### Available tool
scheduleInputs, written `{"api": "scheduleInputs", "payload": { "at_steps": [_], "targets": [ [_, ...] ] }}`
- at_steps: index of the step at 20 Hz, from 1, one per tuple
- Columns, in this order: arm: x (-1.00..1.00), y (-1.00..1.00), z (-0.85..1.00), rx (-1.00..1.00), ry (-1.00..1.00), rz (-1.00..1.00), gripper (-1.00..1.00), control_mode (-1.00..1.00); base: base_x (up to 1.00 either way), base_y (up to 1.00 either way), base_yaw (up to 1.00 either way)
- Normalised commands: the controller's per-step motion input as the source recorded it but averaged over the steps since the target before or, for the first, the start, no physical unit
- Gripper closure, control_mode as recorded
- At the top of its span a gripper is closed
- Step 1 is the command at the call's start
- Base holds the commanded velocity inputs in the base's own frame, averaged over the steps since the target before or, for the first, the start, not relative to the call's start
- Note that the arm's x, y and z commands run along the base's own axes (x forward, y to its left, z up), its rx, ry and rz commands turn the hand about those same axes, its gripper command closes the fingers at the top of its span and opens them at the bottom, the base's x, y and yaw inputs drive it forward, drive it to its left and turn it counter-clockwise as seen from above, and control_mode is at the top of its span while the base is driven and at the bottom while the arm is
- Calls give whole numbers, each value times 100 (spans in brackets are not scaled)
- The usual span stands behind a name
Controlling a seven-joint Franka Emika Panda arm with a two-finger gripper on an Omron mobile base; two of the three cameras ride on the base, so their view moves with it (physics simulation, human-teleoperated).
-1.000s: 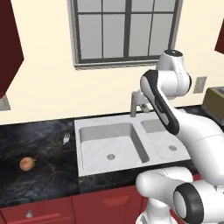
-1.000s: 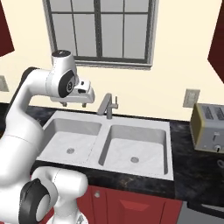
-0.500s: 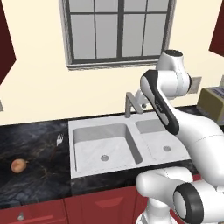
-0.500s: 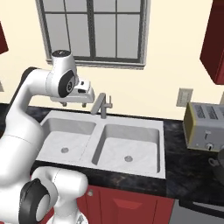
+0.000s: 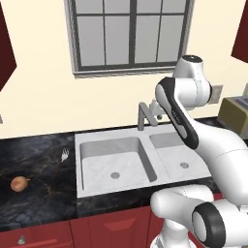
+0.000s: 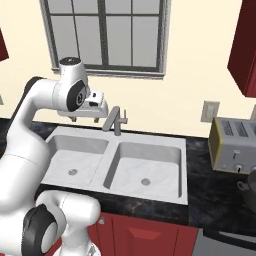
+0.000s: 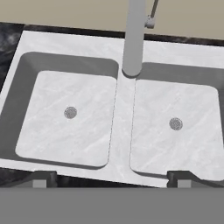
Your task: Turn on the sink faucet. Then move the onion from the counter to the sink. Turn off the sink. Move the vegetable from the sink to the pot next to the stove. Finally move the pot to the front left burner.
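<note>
The sink (image 5: 145,160) is set in the black counter (image 5: 38,193), under the window (image 5: 131,34). It has two white bowls side by side, and each bowl has a round drain. Both bowls look dry.

The faucet (image 5: 144,115) stands at the back edge of the sink, in the middle, where the two bowls meet. In the hand view the faucet (image 7: 134,37) points at the strip between the bowls, and its thin lever (image 7: 152,13) sticks out at the top. I see no water coming out of it.

The gripper (image 6: 75,119) hangs up in the air over the front edge of the sink, well short of the faucet (image 6: 115,120) and not touching it. In the hand view its two dark tips (image 7: 41,180) sit at the bottom, far apart from each other, so the jaws are wide apart and hold nothing.

The onion (image 5: 19,183) lies on the counter well to the left of the sink, near the left edge of the left base view. It is small, round and tan. It is far from the gripper.

A little white fork (image 5: 64,155) lies on the counter just left of the sink's back corner.

A grey toaster (image 6: 235,145) stands on the counter to the right of the sink, by the back wall. A dark pot (image 6: 250,187) sits on the counter in front of it, at the edge of the right base view.
</note>
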Motion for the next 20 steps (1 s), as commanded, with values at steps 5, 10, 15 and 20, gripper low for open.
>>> {"api": "scheduleInputs", "payload": {
  "at_steps": [5,10,15,20],
  "targets": [
    [0,0,0,0,0,0,-100,100,30,-13,0],
    [0,0,0,0,0,0,-100,100,19,-2,0],
    [0,-2,0,0,0,0,-100,-100,1,0,0],
    [-19,-31,0,2,-11,2,-100,-100,0,0,0]
  ]
}}
